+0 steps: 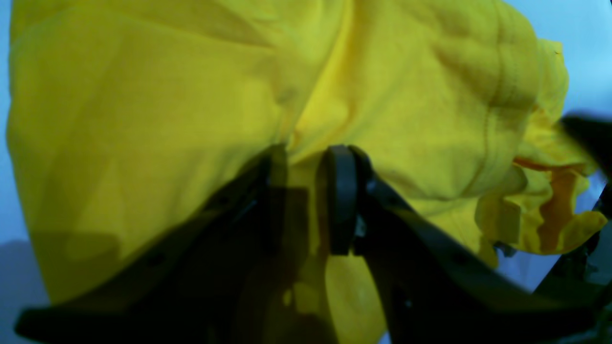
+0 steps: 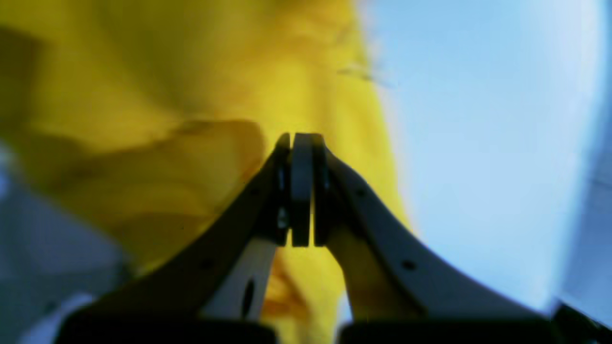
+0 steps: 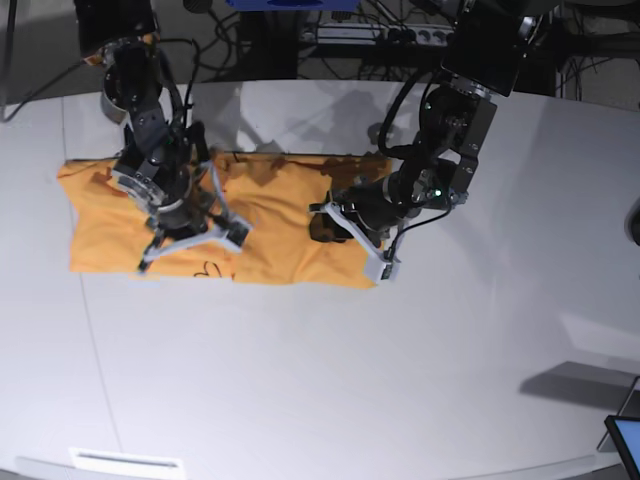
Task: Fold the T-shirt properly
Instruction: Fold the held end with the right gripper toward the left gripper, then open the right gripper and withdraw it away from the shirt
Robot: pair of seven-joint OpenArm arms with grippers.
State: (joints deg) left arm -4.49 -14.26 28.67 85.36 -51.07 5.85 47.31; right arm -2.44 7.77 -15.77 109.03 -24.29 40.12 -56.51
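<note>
The orange-yellow T-shirt (image 3: 270, 215) lies spread and wrinkled on the white table, partly folded into a long band. In the base view my left gripper (image 3: 330, 228) is over the shirt's right part. In the left wrist view, this left gripper (image 1: 306, 191) is shut on a bunched fold of T-shirt (image 1: 158, 119) that passes between its dark fingers. My right gripper (image 3: 200, 250) hovers low over the shirt's left part. The right wrist view shows the right gripper (image 2: 301, 191) with pads pressed together, nothing visible between them, and blurred T-shirt (image 2: 167, 95) behind.
The white table (image 3: 330, 380) stretches wide in front of the shirt and to the right. Cables and dark equipment (image 3: 340, 30) sit beyond the table's far edge. A dark screen corner (image 3: 625, 440) shows at the lower right.
</note>
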